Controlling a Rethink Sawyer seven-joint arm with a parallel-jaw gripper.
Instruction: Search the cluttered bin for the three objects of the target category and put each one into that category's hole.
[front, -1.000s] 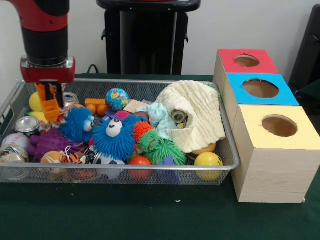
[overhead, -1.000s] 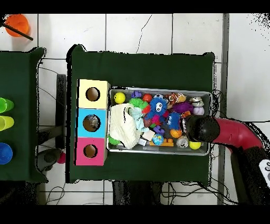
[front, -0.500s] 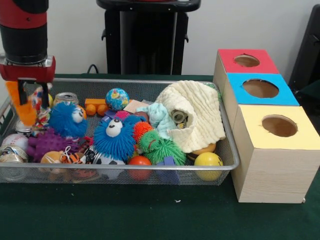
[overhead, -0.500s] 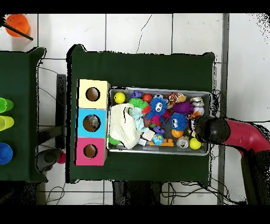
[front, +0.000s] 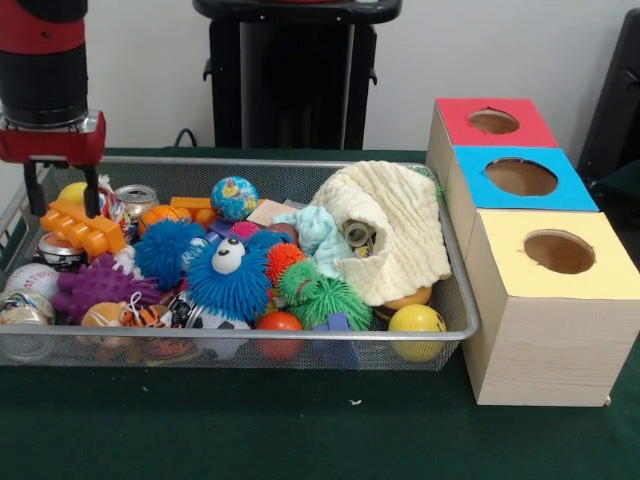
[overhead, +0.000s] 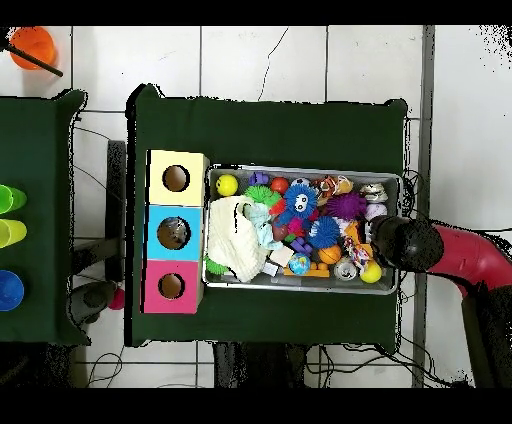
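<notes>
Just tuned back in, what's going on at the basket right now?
The red and black arm has its tool over the end of the wire basket farthest from the boxes, right above an orange toy block. It isn't gripping the block. A small tin can sits just beside it. The blue box's hole looks empty from here.

In the front view we find the cluttered bin (front: 300, 345) left of three boxes (front: 545, 300); a hole (front: 521, 176) is in each box; the gripper (front: 62, 200) stands over the bin's left end.
</notes>
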